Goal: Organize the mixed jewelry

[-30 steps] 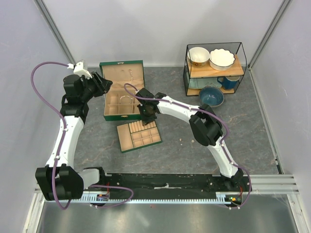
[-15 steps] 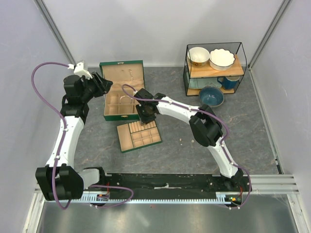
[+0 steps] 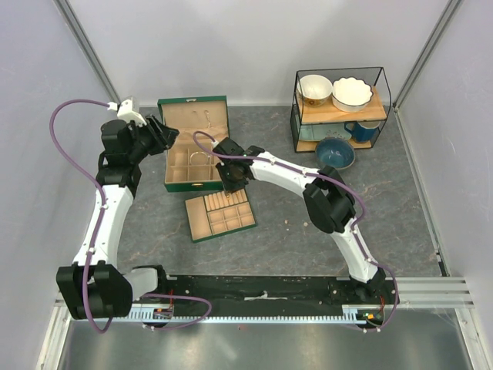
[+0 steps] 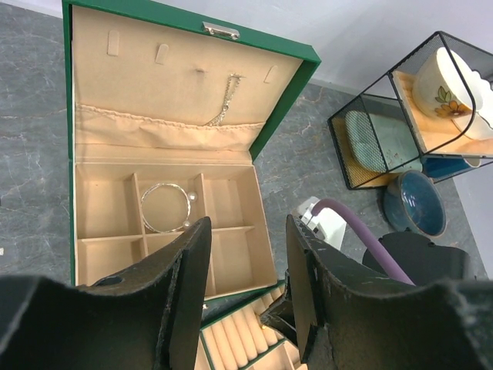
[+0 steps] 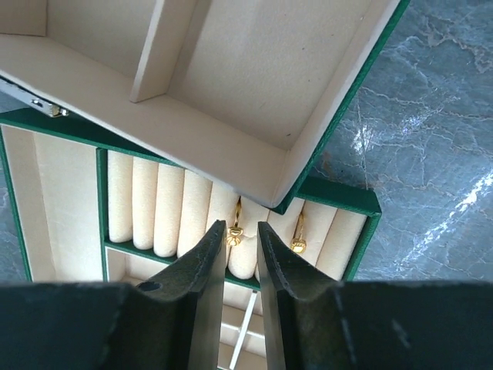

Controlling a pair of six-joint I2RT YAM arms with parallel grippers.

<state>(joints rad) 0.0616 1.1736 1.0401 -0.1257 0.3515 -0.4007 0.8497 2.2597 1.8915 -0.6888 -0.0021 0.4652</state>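
Gold rings (image 5: 298, 233), clear from right wrist

Quick headcount: two robot arms, a left arm (image 3: 104, 216) and a right arm (image 3: 347, 231). One green jewelry box (image 4: 185, 69) and one loose ring tray (image 3: 202, 218). Jewelry-wise there's one silver bangle (image 4: 163, 183), one thin chain (image 4: 226, 100) and two gold rings (image 5: 235, 231) (image 5: 298, 235). One wire rack (image 3: 377, 112). Three bowls: a floral bowl (image 3: 315, 89), a scalloped white bowl (image 3: 352, 93) and a blue bowl (image 3: 335, 153). One blue mug (image 3: 361, 130).
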